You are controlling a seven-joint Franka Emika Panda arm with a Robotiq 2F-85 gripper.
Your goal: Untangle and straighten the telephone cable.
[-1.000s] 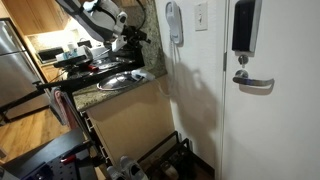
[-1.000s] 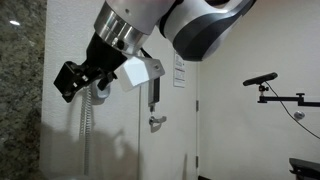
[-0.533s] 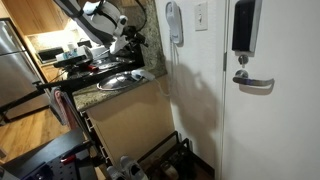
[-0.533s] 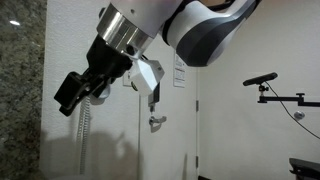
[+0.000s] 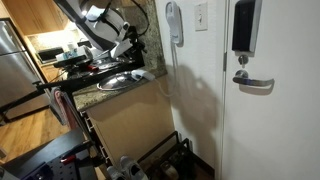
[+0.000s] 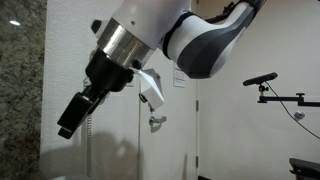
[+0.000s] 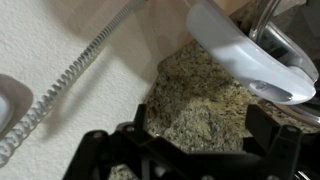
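Note:
The telephone cable (image 7: pixel 75 68) is a whitish coiled cord running slantwise down the white wall in the wrist view. In an exterior view it hangs as a thin line (image 5: pixel 168 75) below the white wall handset (image 5: pixel 174 22). A short stretch of its coil (image 6: pixel 88 128) shows behind the arm in an exterior view. My gripper (image 7: pixel 200 125) is open, with only speckled granite between its black fingers (image 7: pixel 140 118). It hovers over the counter (image 5: pixel 130 47), left of the handset and apart from the cable. In an exterior view it points down and left (image 6: pixel 72 116).
A granite countertop (image 7: pixel 195 95) meets the wall below the gripper. A white curved object (image 7: pixel 240 55) and a metal pan lid (image 5: pixel 115 81) lie on it. A door with a lever handle (image 5: pixel 253 84) is at the right; shoes and a rack (image 5: pixel 160 160) stand on the floor.
The arm has turned and the gripper has swung lower and to the left in an exterior view. Its jaws have stayed open. The cable has not moved.

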